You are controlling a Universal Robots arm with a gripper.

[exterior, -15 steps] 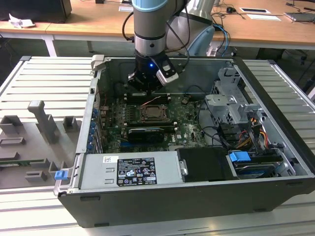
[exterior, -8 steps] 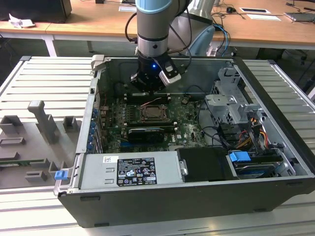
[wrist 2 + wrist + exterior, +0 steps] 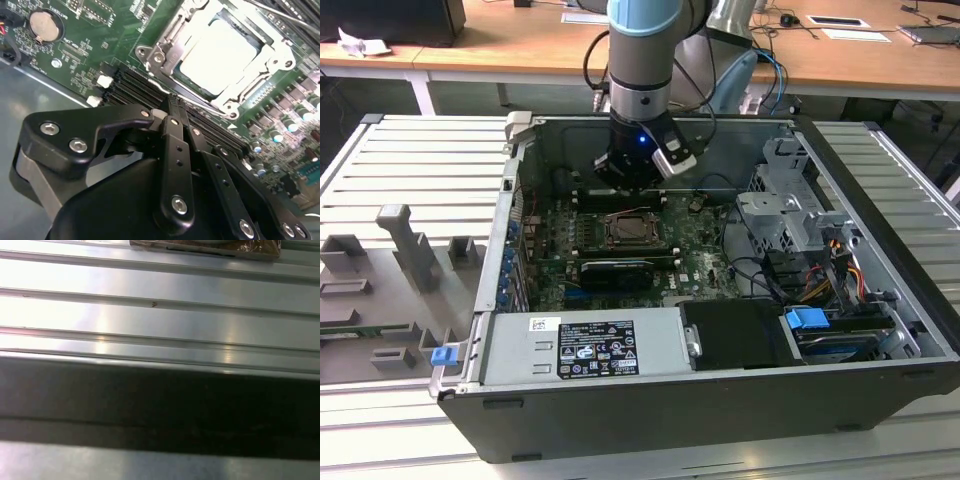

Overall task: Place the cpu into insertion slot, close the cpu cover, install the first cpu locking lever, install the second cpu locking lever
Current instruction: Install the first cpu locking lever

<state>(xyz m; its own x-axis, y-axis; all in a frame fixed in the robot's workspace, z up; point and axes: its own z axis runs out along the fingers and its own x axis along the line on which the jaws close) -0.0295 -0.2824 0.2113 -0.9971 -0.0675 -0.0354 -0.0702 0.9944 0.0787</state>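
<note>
The cpu (image 3: 222, 52), a pale square chip, lies flat in the socket on the green motherboard. The cpu cover (image 3: 162, 52), a silvery frame, lies down around it. A thin metal lever rod (image 3: 280, 17) runs past the socket's far side. In the second wrist view my gripper (image 3: 171, 101) has its black fingers closed together with nothing between them, tips over the memory slots just beside the socket. In the exterior view the gripper (image 3: 633, 185) hangs inside the open computer case, just behind the socket (image 3: 631, 230).
A long black card (image 3: 616, 270) sits in front of the socket. Drive cages and cables (image 3: 790, 230) fill the case at the exterior view's right. The power supply (image 3: 585, 345) lies along the front. A coin battery (image 3: 42, 25) sits on the board. Ribbed metal table (image 3: 160, 315).
</note>
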